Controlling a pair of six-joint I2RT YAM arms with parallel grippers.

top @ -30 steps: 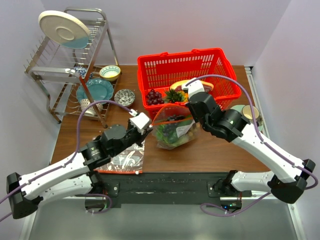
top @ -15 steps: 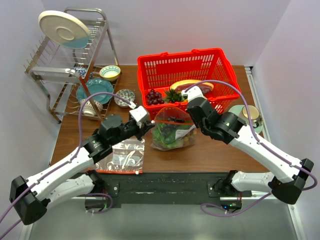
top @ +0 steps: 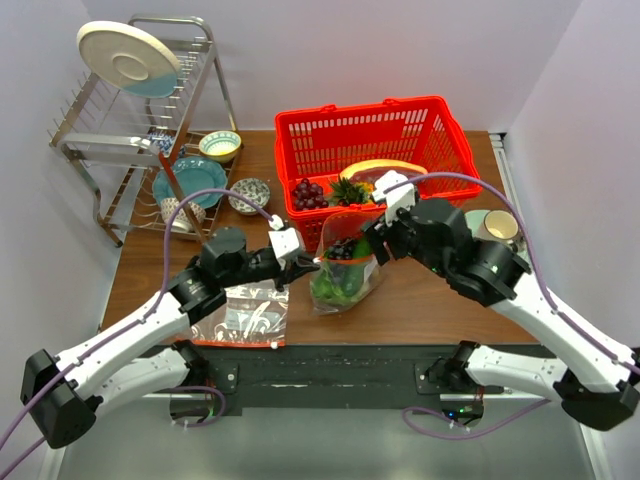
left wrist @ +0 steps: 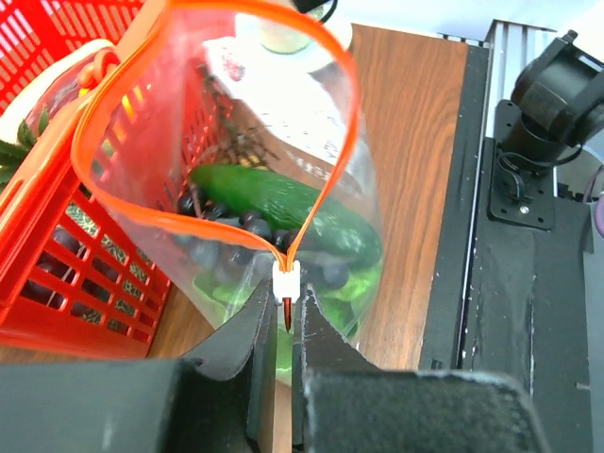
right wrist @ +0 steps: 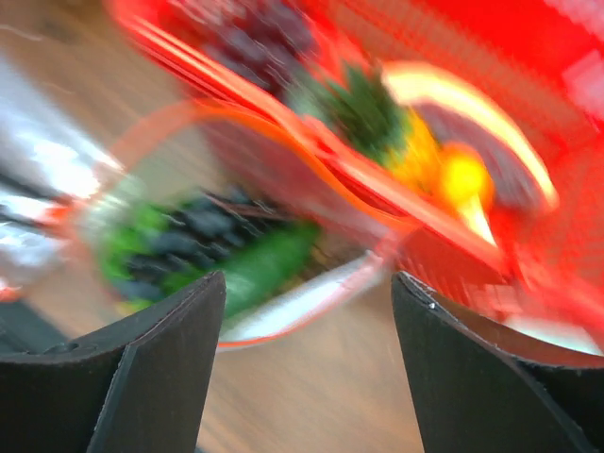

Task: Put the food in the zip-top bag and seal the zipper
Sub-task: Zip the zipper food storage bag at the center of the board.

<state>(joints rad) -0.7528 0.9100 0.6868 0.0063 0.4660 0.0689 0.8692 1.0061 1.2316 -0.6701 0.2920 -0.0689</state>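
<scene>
The zip-top bag point(top: 345, 272) stands on the table in front of the red basket, its mouth open in an orange loop point(left wrist: 326, 57). Inside lie the food: the dark green cucumber point(left wrist: 283, 203), small dark round pieces point(left wrist: 226, 222) and pale-green cabbage point(left wrist: 222, 283). My left gripper point(left wrist: 286, 307) is shut on the end of the zipper at its white tab point(left wrist: 286, 280); from above it point(top: 308, 262) sits at the bag's left side. My right gripper point(top: 368, 240) hovers at the bag's right top, open, nothing between its fingers point(right wrist: 170, 359). The right wrist view is motion-blurred.
The red basket point(top: 440, 135) behind the bag holds purple grapes point(top: 307, 192) and a pineapple point(top: 347, 190). A second clear bag point(top: 243, 315) lies flat near the front left. A dish rack point(top: 140, 130), bowls point(top: 220, 145) and a plate point(top: 190, 180) stand back left; a cup point(top: 497, 228) is at right.
My right gripper has let go of the bag's mouth and opened, lifting off slightly. The left gripper has moved right with the zipper end, and the bag has drawn narrower.
</scene>
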